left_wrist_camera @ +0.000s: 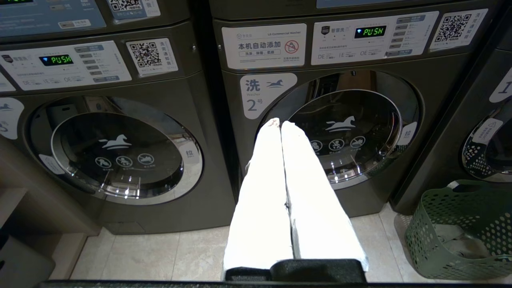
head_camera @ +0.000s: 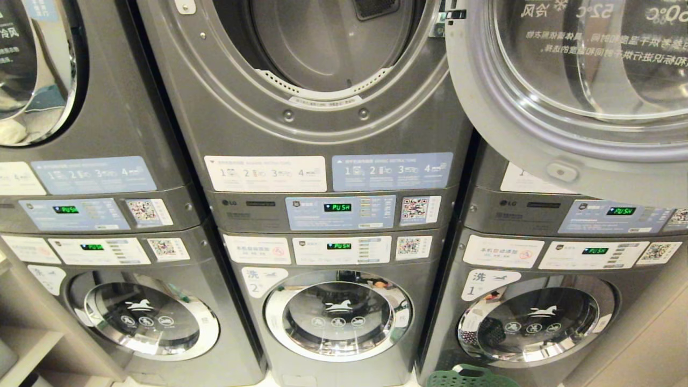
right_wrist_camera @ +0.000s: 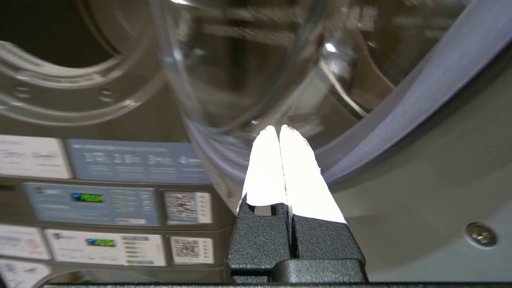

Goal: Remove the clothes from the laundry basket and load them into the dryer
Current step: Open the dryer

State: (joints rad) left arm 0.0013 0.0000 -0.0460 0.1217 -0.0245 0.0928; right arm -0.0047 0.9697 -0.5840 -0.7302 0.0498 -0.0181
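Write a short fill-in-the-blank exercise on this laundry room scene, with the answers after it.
1. The upper dryer's door stands ____.
2. The laundry basket on the floor is ____ in colour.
3. The right gripper, near that door, has its fingers ____.
4. The washer facing the left gripper bears the number ____.

Answers: open; green; shut; 2

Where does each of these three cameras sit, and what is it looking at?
Head view: on the robot's head, facing the open dryer; no arms show.
Left wrist view: behind the shut left gripper, facing washer 2 and the laundry basket.
Right wrist view: behind the shut right gripper, facing the dryer door.
Head and left wrist views share the basket.
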